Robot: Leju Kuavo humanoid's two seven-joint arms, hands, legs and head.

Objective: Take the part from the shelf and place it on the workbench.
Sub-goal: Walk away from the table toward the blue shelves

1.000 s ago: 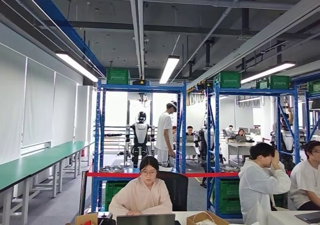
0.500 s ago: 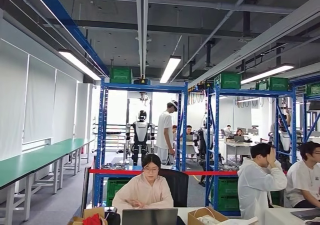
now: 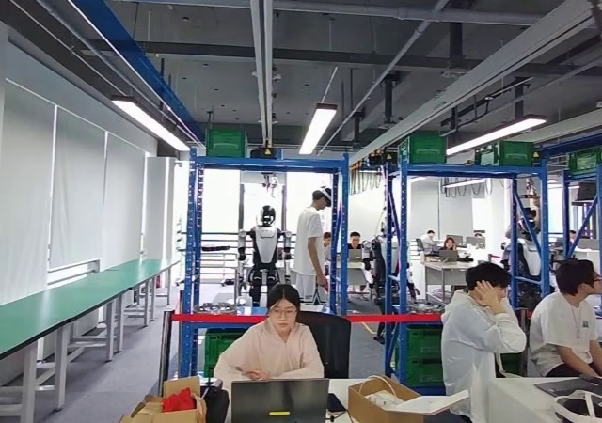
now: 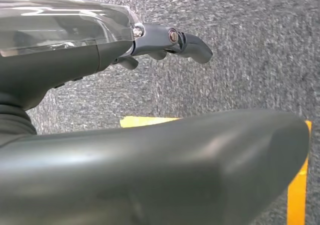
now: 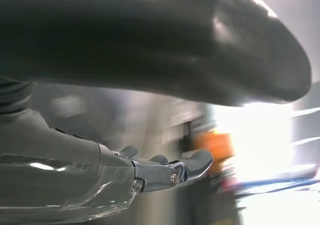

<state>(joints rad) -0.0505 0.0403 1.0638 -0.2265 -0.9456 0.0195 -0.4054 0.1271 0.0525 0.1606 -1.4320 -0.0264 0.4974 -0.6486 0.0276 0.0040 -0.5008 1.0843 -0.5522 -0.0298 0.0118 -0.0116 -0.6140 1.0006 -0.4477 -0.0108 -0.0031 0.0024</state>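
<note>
A blue steel shelf (image 3: pixel 266 163) stands straight ahead in the head view, with green bins on top and low down. Flat metal parts (image 3: pixel 213 307) lie on its waist-high level; they are too small to make out. A long green-topped workbench (image 3: pixel 64 305) runs along the left wall. My left hand (image 4: pixel 86 60) hangs over grey carpet with yellow floor tape, its fingers (image 4: pixel 177 37) stretched out and holding nothing. My right hand (image 5: pixel 113 170) also holds nothing, its fingers (image 5: pixel 188 165) straight against a blurred background.
A person sits at a laptop (image 3: pixel 280 399) directly between me and the shelf, with cardboard boxes (image 3: pixel 380 399) on the white table. Two more people sit at the right. Red tape (image 3: pixel 234 318) spans the shelf front. Another robot (image 3: pixel 264 254) and a standing person (image 3: pixel 310 254) are behind it.
The whole head picture has shifted: the camera moved, showing more of the near table and its boxes. The seated person at the right moved a hand from face to head.
</note>
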